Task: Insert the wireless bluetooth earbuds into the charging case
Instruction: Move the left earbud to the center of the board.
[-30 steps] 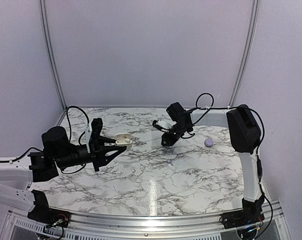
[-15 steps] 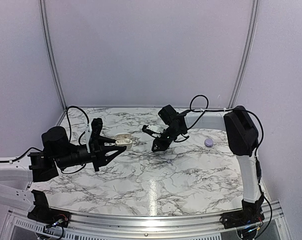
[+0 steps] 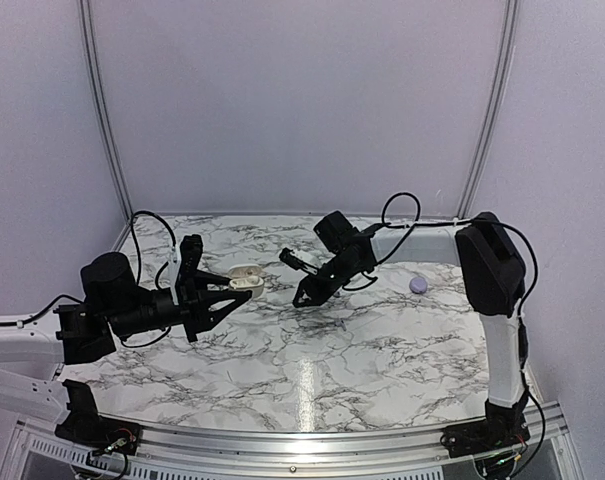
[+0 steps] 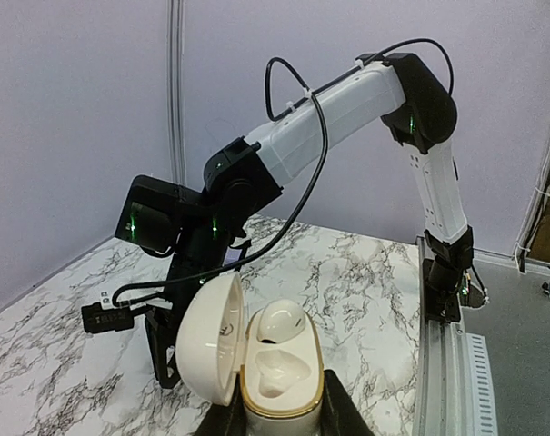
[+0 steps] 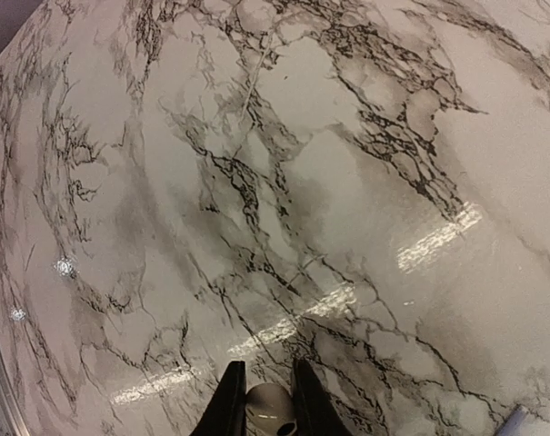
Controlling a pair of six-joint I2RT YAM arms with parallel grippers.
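- Marble-patterned table (image 3: 382, 350), white with grey veins, carried two black-and-white robot arms reaching toward each other over its far half.
- The left gripper (image 3: 238, 291) was closed tight on the base of the white, gold-rimmed charging case (image 4: 256, 372), holding it off the table with its lid swung open.
- Inside the case, one white earbud (image 4: 280, 320) sat in the far socket. The near socket (image 4: 279, 368) was empty.
- The right gripper (image 5: 267, 409) had its fingers nearly shut on a second earbud (image 5: 270, 401), small and pale, pinched between the tips above bare marble.
- The step in hand appeared to be carrying that second bud low over the table. The right gripper hung well below and to the side of the case, apart from it.
- The next move likely called for lowering the bud to the table and releasing it.
- The raised lid stood on the side nearest the right gripper, so an approach from above looked safer than one past the lid.
- Open marble lay between and in front of the arms. A small lilac object (image 3: 418, 285), too small to identify, rested near the right edge, well clear of the path.
- A metal rail (image 3: 302, 440) ran along the near edge.
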